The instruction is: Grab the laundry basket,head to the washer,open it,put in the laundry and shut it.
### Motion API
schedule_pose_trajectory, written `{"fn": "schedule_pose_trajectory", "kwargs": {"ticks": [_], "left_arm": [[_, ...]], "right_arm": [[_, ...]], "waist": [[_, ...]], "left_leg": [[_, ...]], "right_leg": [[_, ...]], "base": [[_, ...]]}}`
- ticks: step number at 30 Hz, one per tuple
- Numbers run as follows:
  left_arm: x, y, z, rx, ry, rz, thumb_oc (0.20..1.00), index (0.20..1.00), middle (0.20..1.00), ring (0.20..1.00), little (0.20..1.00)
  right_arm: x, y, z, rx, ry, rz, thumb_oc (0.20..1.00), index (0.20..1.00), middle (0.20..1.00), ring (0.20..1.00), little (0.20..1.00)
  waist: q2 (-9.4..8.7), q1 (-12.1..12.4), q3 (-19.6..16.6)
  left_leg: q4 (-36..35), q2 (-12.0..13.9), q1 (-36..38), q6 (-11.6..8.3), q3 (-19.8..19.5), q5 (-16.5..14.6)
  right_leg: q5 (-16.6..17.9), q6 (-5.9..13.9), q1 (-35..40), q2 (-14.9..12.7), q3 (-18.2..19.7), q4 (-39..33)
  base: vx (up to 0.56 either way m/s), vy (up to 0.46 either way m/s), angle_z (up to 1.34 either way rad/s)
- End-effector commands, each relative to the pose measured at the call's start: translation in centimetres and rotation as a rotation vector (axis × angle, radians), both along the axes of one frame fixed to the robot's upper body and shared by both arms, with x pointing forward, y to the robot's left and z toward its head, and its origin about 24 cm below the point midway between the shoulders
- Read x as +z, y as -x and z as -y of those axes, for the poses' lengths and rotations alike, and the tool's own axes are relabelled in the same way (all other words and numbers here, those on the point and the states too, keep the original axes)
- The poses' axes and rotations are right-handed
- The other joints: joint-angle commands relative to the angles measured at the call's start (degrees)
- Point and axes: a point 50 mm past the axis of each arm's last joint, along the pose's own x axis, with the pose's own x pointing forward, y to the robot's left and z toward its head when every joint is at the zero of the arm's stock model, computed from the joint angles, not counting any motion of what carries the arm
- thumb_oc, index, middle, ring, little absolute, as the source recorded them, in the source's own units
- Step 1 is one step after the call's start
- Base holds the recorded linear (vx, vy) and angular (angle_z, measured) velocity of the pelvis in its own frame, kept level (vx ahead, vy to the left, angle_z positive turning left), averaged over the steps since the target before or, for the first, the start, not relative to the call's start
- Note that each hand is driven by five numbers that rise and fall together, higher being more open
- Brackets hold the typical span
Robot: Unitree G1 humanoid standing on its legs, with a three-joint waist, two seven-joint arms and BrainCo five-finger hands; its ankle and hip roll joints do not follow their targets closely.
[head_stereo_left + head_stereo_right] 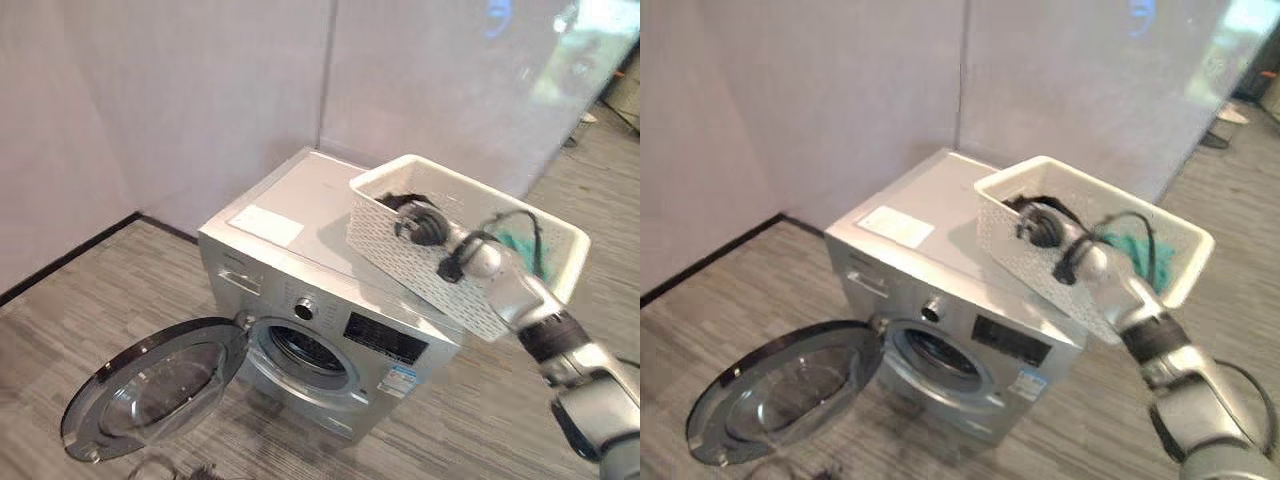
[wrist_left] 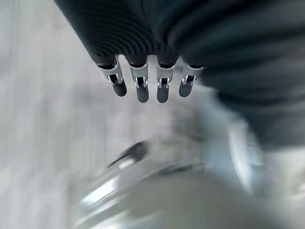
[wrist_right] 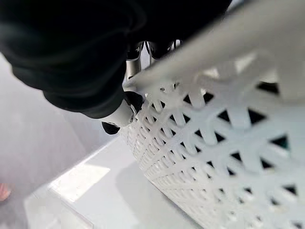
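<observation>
While the washer [image 1: 330,330] door [image 1: 150,385] hangs open, the right hand [image 1: 425,225] grips the white laundry basket [image 1: 1040,260] rim, tilted over the washer top's right edge. Left hand [image 2: 143,81] fingers hang straight, empty. Next, the teal laundry [image 1: 1135,250] likely goes into the drum.

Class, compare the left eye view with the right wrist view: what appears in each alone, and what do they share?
Left eye view alone: the washer's open round door, its drum opening, control knob, and green laundry inside the basket. Right wrist view alone: a close look at the lattice wall, with the right robot hand curled over the rim, thumb outside. Both: the white laundry basket resting tilted on the washer top, gripped by that hand.
</observation>
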Motion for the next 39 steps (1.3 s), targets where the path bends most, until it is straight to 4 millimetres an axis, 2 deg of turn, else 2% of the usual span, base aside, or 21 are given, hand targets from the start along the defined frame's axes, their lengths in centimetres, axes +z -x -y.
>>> {"fn": "schedule_pose_trajectory", "kwargs": {"ticks": [1,2,4,7,10,11,14,17,18,22,26,31,32,37,39], "left_arm": [[0.3,-1.6,-0.7,-0.069,-0.025,-0.001,1.0,1.0,1.0,1.0,1.0],[0.3,-1.4,-0.7,-0.078,-0.026,-0.012,1.0,1.0,1.0,1.0,1.0],[0.4,-1.3,-0.8,-0.078,-0.026,-0.012,1.0,1.0,1.0,1.0,1.0],[0.5,-1.4,-1.3,-0.079,-0.032,-0.018,1.0,1.0,1.0,1.0,1.0],[0.6,-1.3,-1.6,-0.081,-0.041,-0.022,1.0,1.0,1.0,1.0,1.0],[0.6,-1.2,-1.7,-0.077,-0.045,-0.024,1.0,1.0,1.0,1.0,1.0],[0.7,-1.4,-1.9,-0.081,-0.049,-0.016,1.0,1.0,1.0,1.0,1.0],[0.8,-1.3,-2.1,-0.08,-0.054,-0.018,1.0,1.0,1.0,1.0,1.0],[0.9,-1.5,-2.6,-0.074,-0.061,-0.012,1.0,1.0,1.0,1.0,1.0],[1.1,-2.1,-2.8,-0.037,-0.068,0.014,1.0,1.0,1.0,1.0,1.0],[1.0,-2.8,-2.4,-0.034,-0.049,0.034,1.0,1.0,1.0,1.0,1.0],[0.6,-2.4,-1.3,-0.06,-0.031,0.038,1.0,1.0,1.0,1.0,1.0],[0.5,-2.3,-0.9,-0.067,-0.019,0.03,1.0,1.0,1.0,1.0,1.0],[0.2,-2.1,0.3,-0.071,0.015,0.019,1.0,1.0,1.0,1.0,1.0],[0.1,-2.0,0.5,-0.081,0.02,0.015,1.0,1.0,1.0,1.0,1.0]], "right_arm": [[0.3,0.4,-1.0,0.102,-0.123,-0.023,0.2,0.2,0.2,0.2,0.2],[0.1,0.9,-1.3,0.125,-0.141,-0.017,0.2,0.2,0.2,0.2,0.2],[0.1,1.0,-1.3,0.125,-0.141,-0.017,0.2,0.2,0.2,0.2,0.2],[0.2,1.2,-3.0,0.189,-0.169,-0.007,0.2,0.2,0.2,0.2,0.2],[0.2,1.1,-3.6,0.203,-0.173,-0.002,0.2,0.2,0.2,0.2,0.2],[0.8,1.1,-4.4,0.24,-0.175,0.018,0.2,0.2,0.2,0.2,0.2],[0.9,0.9,-4.7,0.242,-0.173,0.019,0.2,0.2,0.2,0.2,0.2],[1.8,0.6,-5.8,0.28,-0.158,0.042,0.2,0.2,0.2,0.2,0.2],[3.2,0.1,-7.1,0.322,-0.144,0.07,0.2,0.2,0.2,0.2,0.2],[3.4,0.4,-9.2,0.384,-0.124,0.055,0.2,0.2,0.2,0.2,0.2],[2.5,0.0,-8.2,0.3,-0.078,0.036,0.2,0.2,0.2,0.2,0.2],[0.9,-0.5,-5.7,0.158,-0.043,0.021,0.2,0.2,0.2,0.2,0.2],[0.5,-0.4,-5.0,0.119,-0.035,0.019,0.2,0.2,0.2,0.2,0.2],[-1.1,0.5,-1.5,-0.013,-0.052,0.014,0.2,0.2,0.2,0.2,0.2],[-1.3,0.7,-1.1,-0.024,-0.053,0.013,0.2,0.2,0.2,0.2,0.2]], "waist": [[-3.27,1.73,2.91],[-3.43,2.19,2.67],[-3.46,2.23,2.71],[-4.02,3.26,2.74],[-4.29,3.62,2.73],[-4.67,4.04,2.77],[-4.85,4.45,2.81],[-5.27,4.91,2.83],[-5.7,5.57,2.85],[-5.83,6.07,3.34],[-5.12,5.55,3.38],[-4.42,5.58,3.77],[-4.11,5.45,3.77],[-2.83,4.42,3.35],[-2.62,4.34,3.22]], "left_leg": [[-0.82,0.33,-1.93,-0.14,0.59,2.78],[-0.82,0.5,-1.36,-0.69,-0.03,1.62],[-0.82,0.5,-1.26,-0.71,-0.01,1.56],[-0.82,0.45,-1.54,-0.79,-0.03,1.5],[-0.82,0.39,-1.61,-0.79,-0.09,1.44],[-0.82,0.38,-1.63,-0.82,-0.2,1.42],[-0.82,0.29,-1.75,-0.78,-0.37,1.39],[-0.82,0.18,-1.92,-0.75,-0.58,1.37],[-0.82,-0.13,-2.14,-0.68,-0.91,1.36],[-0.82,-0.14,-2.39,-0.62,-1.26,1.33],[-0.82,-0.1,-2.14,-0.44,-1.54,1.23],[-0.75,0.02,-2.04,-0.28,-2.19,1.37],[-0.79,-0.01,-2.33,0.29,-1.54,2.42],[-0.53,0.03,-1.48,0.48,-1.38,2.03],[-0.52,0.04,-1.27,0.51,-1.29,1.94]], "right_leg": [[1.92,1.93,0.77,-1.25,2.42,-0.55],[1.02,2.46,1.27,-1.06,3.05,-0.63],[0.97,2.47,1.33,-1.06,3.07,-0.59],[1.19,2.58,1.11,-1.02,2.94,-0.86],[1.31,2.63,1.1,-1.02,2.92,-0.97],[1.39,2.65,1.14,-1.01,2.9,-1.1],[1.46,2.65,1.16,-1.05,2.75,-1.02],[1.48,2.68,1.22,-1.1,2.52,-1.03],[1.52,2.69,1.16,-1.22,2.41,-0.87],[1.35,2.42,0.84,-1.15,2.45,-0.66],[0.77,2.11,1.17,-1.09,2.38,-0.15],[0.2,1.81,1.39,-0.93,2.03,0.41],[0.92,1.26,1.09,-1.04,1.18,0.45],[0.32,1.26,1.76,-0.93,1.35,0.73],[0.26,1.28,1.83,-0.93,1.47,0.81]], "base": [[0.1,-0.043,0.04],[0.1,-0.036,0.02],[0.05,-0.008,-0.05],[0.01,0.002,-0.04],[0.0,0.0,0.0],[0.0,0.0,0.0],[0.01,0.003,0.02],[0.03,0.024,0.14],[0.03,0.041,0.12],[0.02,0.014,0.03],[0.0,0.0,0.0],[-0.02,-0.006,0.03],[-0.07,0.002,0.07],[-0.02,0.0,0.03],[0.0,0.0,0.0]]}}
